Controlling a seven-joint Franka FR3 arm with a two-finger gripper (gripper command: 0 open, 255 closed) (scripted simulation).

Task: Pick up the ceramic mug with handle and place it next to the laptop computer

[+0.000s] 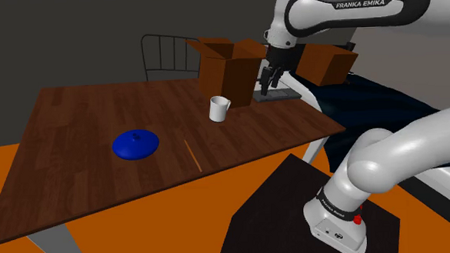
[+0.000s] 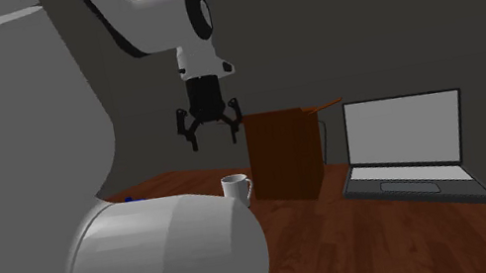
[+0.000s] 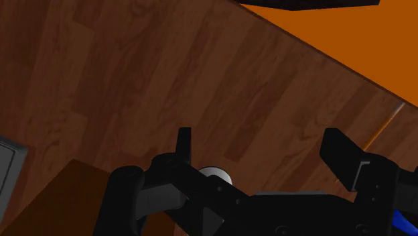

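Gripper [image 2: 210, 131] hangs wide open w/ nothing in it, well above the table [image 1: 77, 119], fingers pointing down.

L to R across the shoulder view:
- A blue dish [image 1: 135, 144] sits mid-table.
- A thin orange stick [image 1: 193, 155] lies near the edge on the stand's side.
- The white mug [image 1: 219, 108] stands upright toward the far edge, just in front of a brown box [image 1: 229, 68].
- The laptop [image 2: 411, 149] sits open beyond the box, by the table's far corner.

In the wrist view the mug peeks out close to one finger, not centred btwn them, so alignment looks off to me.

Risks as I judge them:
- Descending like this, a fingertip lands on the rim and tips the mug.
- I can't read which way the handle faces, so it may foul the grasp.
- The box stands btwn mug and laptop, so a low carry clips it.
- Setting down too tight bumps the laptop.
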